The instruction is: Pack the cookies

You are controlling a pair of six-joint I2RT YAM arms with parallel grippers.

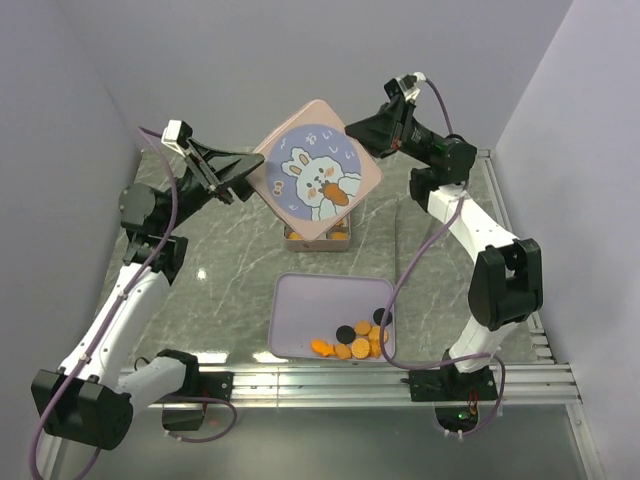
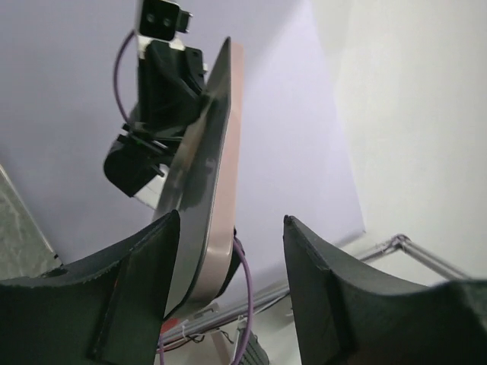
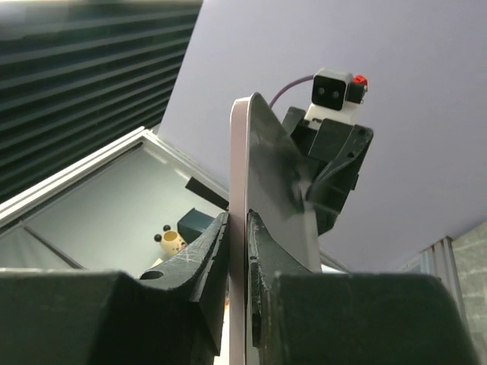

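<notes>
Nearest on the marbled worktop [image 1: 230,270] lies a pale lilac tray [image 1: 285,320]. The cookies [image 1: 350,345] sit bunched in its near right corner, orange rounds with two black ones. Just beyond stands a square tin [image 1: 292,238], mostly hidden; more orange pieces show along its near edge. Above it a pink lid [image 1: 315,180] hangs tilted in the air. Its blue round label shows a white rabbit biting a carrot, with white Japanese characters arched over it, too small to read surely. The left hand [image 1: 247,178] stands open, its fingers apart on either side of the lid's left edge. The right hand [image 1: 353,130] is clamped tight on the lid's far right edge.
</notes>
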